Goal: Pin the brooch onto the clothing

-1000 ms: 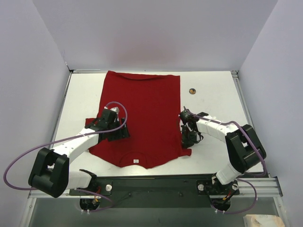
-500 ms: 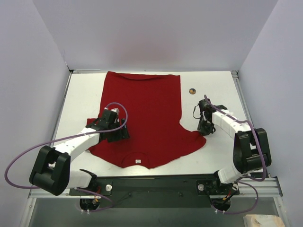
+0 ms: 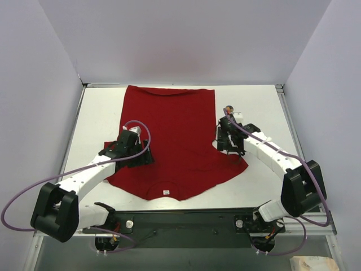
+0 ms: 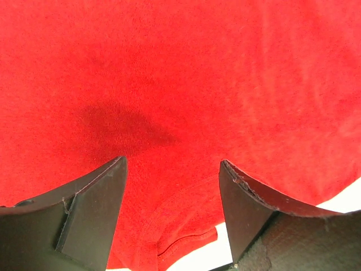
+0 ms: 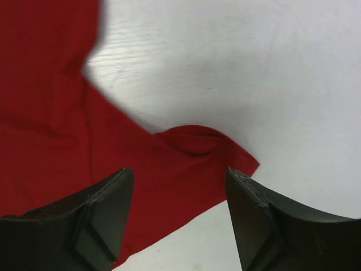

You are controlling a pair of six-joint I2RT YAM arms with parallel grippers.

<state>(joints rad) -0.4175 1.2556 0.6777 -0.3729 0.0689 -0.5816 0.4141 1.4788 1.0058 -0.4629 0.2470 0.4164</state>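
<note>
**Top view.** A red shirt [image 3: 172, 135] lies flat on the white table [image 3: 259, 107], hem far, collar near, with a white label [image 3: 162, 192] at the collar. The brooch [image 3: 229, 108] lies on bare table just right of the shirt's far half, apart from the fabric and just beyond the right arm's wrist. The left gripper [image 3: 141, 158] is over the shirt's left near part. The right gripper [image 3: 225, 141] is over the shirt's right edge, above the right sleeve [image 3: 236, 165].

**Left wrist view.** The left gripper [image 4: 172, 195] is spread and holds nothing. Red fabric fills the view, with a hemmed edge and bare table at the lower right.

**Right wrist view.** The right gripper [image 5: 179, 197] is spread and holds nothing. Between its fingers [image 5: 101, 217] lies the sleeve [image 5: 194, 149], its tip folded over on the table [image 5: 254, 73]. The brooch is out of view here.
</note>
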